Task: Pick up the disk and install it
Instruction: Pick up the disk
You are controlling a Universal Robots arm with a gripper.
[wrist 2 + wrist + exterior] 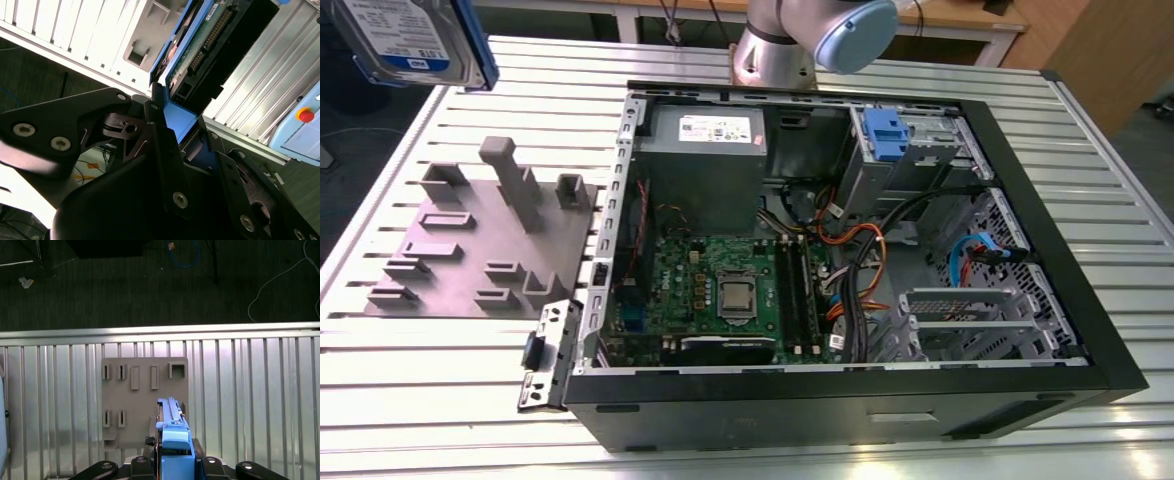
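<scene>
The disk, silver with a white-and-blue label and a blue carrier bracket, hangs high above the table's far corner at the exterior view's left. In the first wrist view I look down its blue edge, with my gripper shut on it from both sides and the grey fixture plate below. In the second wrist view the disk shows its green circuit board and connectors. There its blue bracket sits between my gripper's black fingers.
An open computer case lies on the slatted metal table, with motherboard, cables, a grey power-supply box and a drive bay with a blue latch. The grey fixture plate with upright pegs sits beside the case. The arm's base stands behind.
</scene>
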